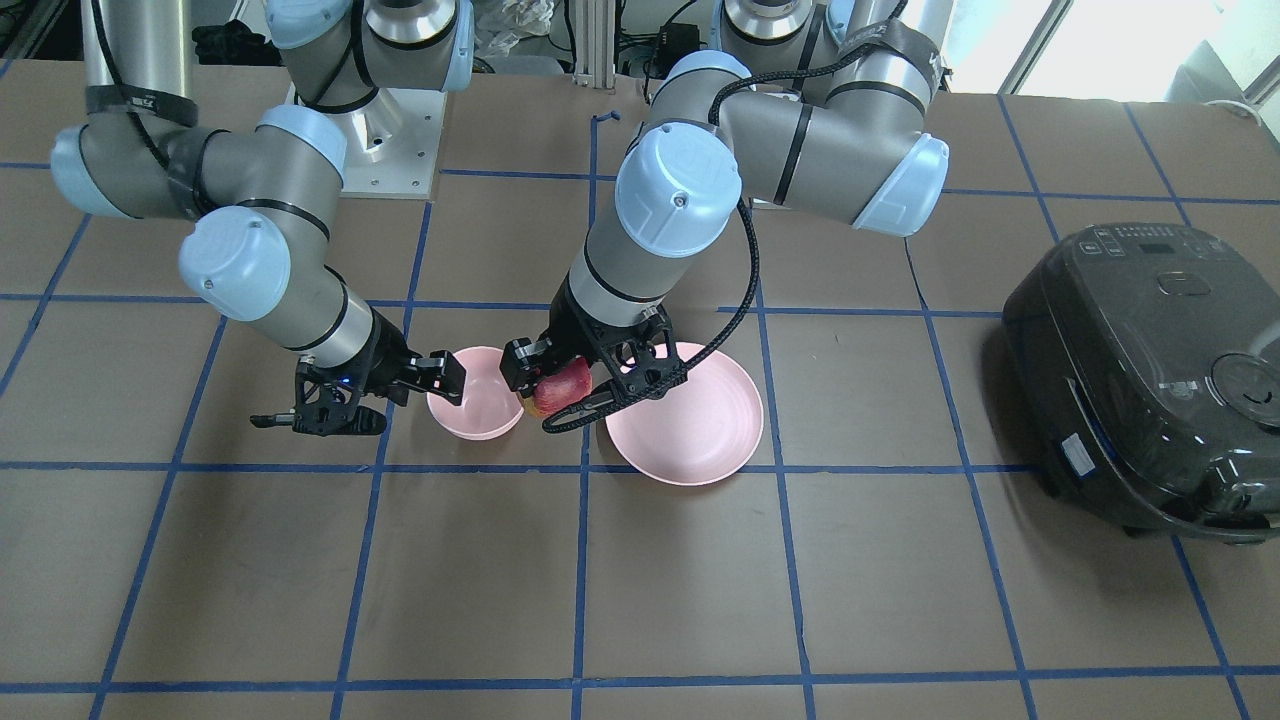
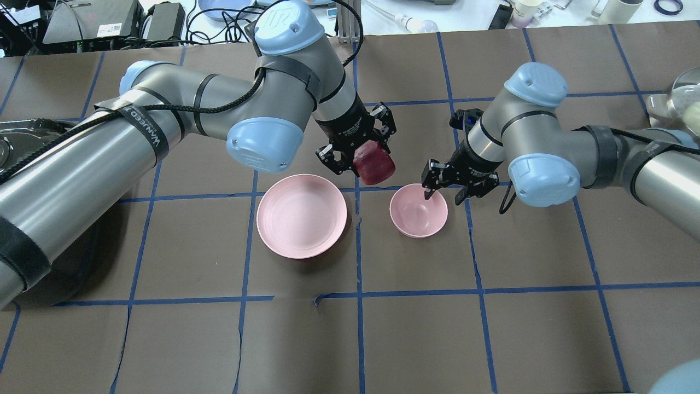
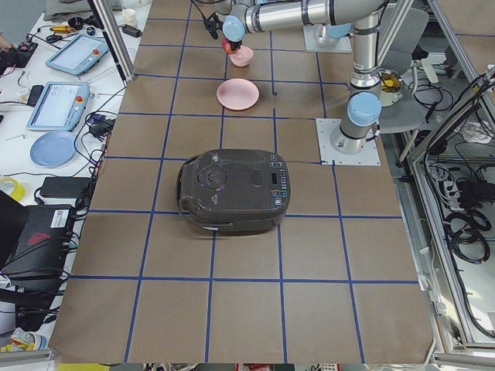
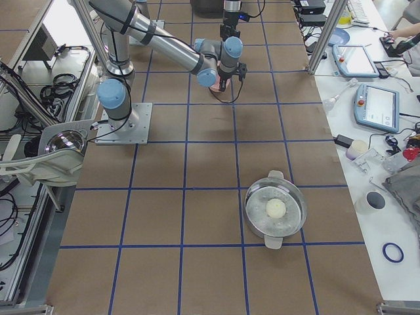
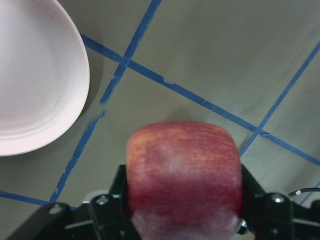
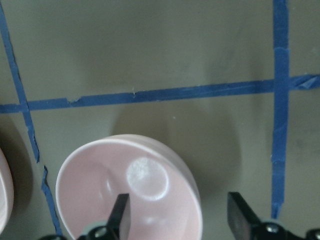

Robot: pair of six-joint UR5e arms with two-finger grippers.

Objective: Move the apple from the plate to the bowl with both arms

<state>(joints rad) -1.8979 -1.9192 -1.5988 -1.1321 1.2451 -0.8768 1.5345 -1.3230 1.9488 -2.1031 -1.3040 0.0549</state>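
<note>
The small dark-red, squarish apple with a yellowish patch is off the wide, shallow, pale-pink plate. The left arm's black two-finger gripper pinches it, one finger pressed against each flank. It hangs in the air over the brown paper-covered bench with its blue tape grid, near the gap between the plate and the small, deep, pale-pink bowl. The left wrist camera shows only paper and tape lines beneath the fruit, with the plate's rim off to one side – so the apple is over neither dish. The front-facing view places it just beside the plate's edge on the bowl side, the yellowish patch turned downward.

Plate and bowl stand near each other on the bench without touching, a blue tape line running between them. Both are bare inside.

The right arm's black gripper is low at the bowl, on the side away from the plate. Its fingers are spread and hold nothing. In the right wrist view they straddle the bowl's rim – one finger over the inside, the other outside the wall. Whether either finger touches the bowl cannot be told.

Well away on the robot's left end of the bench sits a dark grey, rounded rice cooker with its lid down. At the right end stands a silver two-handled pot with a pale round thing inside.
</note>
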